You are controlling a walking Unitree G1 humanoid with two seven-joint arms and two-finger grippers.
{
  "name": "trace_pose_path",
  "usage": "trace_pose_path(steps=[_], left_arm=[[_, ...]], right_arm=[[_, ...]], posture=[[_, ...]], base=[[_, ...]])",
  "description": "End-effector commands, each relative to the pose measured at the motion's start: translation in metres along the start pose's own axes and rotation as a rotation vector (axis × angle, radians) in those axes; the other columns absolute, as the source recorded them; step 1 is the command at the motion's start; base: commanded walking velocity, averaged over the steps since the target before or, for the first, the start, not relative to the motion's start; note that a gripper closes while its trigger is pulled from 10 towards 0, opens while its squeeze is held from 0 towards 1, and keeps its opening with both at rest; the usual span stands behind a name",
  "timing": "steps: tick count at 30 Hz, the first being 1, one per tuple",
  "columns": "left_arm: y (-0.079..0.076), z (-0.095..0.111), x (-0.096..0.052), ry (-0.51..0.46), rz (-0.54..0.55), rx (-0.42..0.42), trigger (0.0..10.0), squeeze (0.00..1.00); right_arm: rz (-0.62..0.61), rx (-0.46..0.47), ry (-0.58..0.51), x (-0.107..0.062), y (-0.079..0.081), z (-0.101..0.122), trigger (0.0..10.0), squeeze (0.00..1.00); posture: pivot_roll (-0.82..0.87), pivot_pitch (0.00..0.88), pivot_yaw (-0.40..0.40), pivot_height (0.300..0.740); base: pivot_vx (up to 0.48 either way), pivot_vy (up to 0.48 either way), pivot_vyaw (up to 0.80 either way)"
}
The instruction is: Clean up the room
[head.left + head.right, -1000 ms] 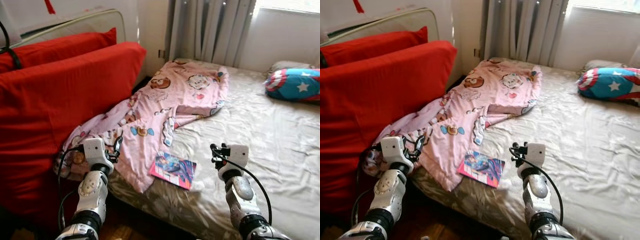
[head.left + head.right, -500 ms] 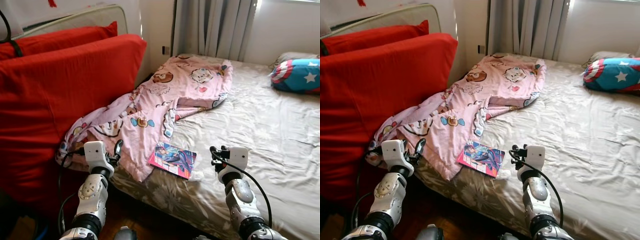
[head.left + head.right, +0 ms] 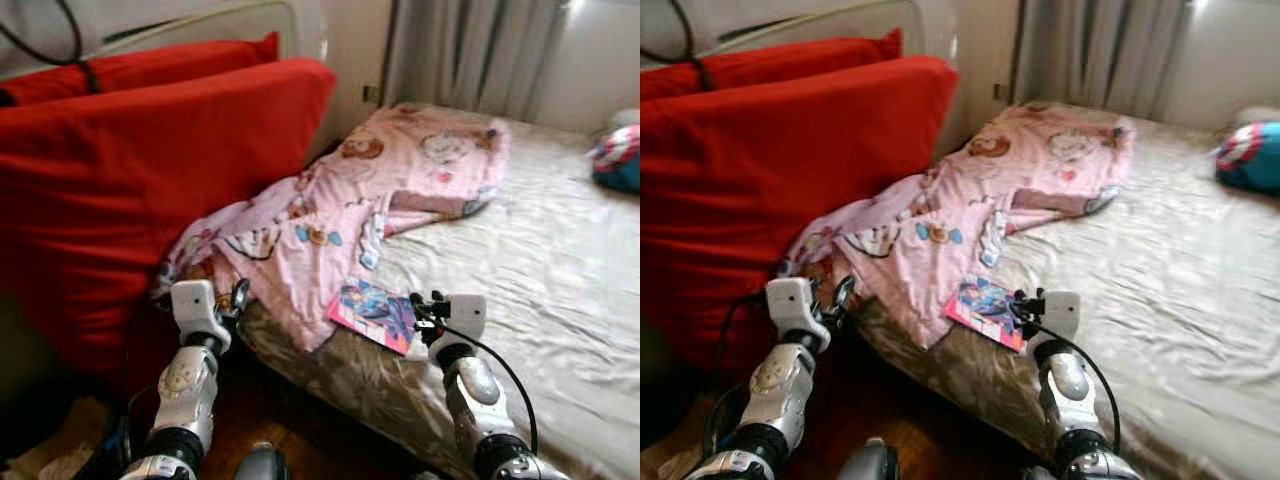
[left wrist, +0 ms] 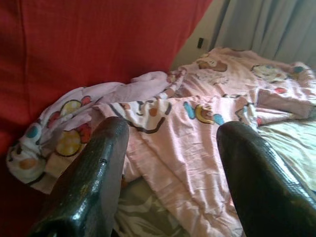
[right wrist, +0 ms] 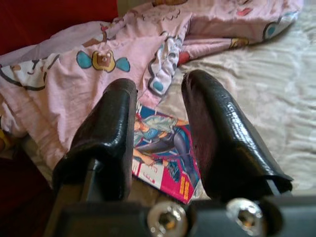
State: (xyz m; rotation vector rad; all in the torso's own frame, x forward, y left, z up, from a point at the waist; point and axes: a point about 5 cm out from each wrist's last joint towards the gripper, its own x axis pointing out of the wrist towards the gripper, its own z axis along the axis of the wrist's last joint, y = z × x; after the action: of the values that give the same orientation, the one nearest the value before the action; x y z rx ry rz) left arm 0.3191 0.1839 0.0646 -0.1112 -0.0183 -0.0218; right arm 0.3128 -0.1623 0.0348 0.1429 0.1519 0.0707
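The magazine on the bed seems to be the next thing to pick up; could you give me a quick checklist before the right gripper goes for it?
1. Magazine in sight and lying flat on the bed: ok.
2. Right gripper open, fingers apart: ok.
3. Right gripper lined up with the magazine in the right wrist view: ok.
4. Magazine free of the pink blanket: cannot tell; the blanket's edge lies right beside it.
5. Left gripper open and off to the side, facing the blanket: ok.
6. Head views sharp enough to judge contact: not ok, they are blurred.
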Motion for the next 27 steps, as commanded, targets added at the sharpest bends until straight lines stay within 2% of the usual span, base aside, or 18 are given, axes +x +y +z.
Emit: trace_pose_path(steps=[1, 12, 15, 19, 27], left_arm=[[0.0003, 0.0008, 0.0009, 0.005, -0.002, -0.004, 10.0, 0.00], [-0.0002, 0.0014, 0.0019, 0.006, -0.009, -0.015, 10.0, 0.00], [0.0001, 0.0021, 0.0020, 0.001, -0.006, -0.013, 10.0, 0.00], [-0.0006, 0.0022, 0.0020, 0.000, -0.011, -0.017, 10.0, 0.00], [-0.0029, 0.0019, 0.0022, 0.000, -0.020, -0.021, 10.0, 0.00]], right_arm=[[-0.011, 0.013, 0.003, 0.0003, -0.0018, 0.0003, 10.0, 0.00], [-0.003, -0.013, 0.015, -0.0010, -0.0004, -0.0026, 10.0, 0.00], [0.007, -0.023, 0.021, -0.0023, 0.0009, -0.0050, 10.0, 0.00], [-0.012, 0.020, 0.029, -0.0028, -0.0012, -0.0066, 10.0, 0.00], [-0.013, 0.016, 0.037, -0.0029, -0.0034, -0.0070, 10.0, 0.00]], posture=[[-0.11, 0.000, -0.005, 0.646], [-0.10, 0.000, -0.006, 0.646], [-0.11, 0.000, -0.006, 0.646], [-0.10, 0.000, -0.006, 0.646], [-0.10, 0.000, -0.006, 0.646]], base=[[0.000, 0.000, 0.00], [0.000, 0.000, 0.00], [0.000, 0.000, 0.73], [0.000, 0.000, 0.20], [0.152, 0.000, 0.00]])
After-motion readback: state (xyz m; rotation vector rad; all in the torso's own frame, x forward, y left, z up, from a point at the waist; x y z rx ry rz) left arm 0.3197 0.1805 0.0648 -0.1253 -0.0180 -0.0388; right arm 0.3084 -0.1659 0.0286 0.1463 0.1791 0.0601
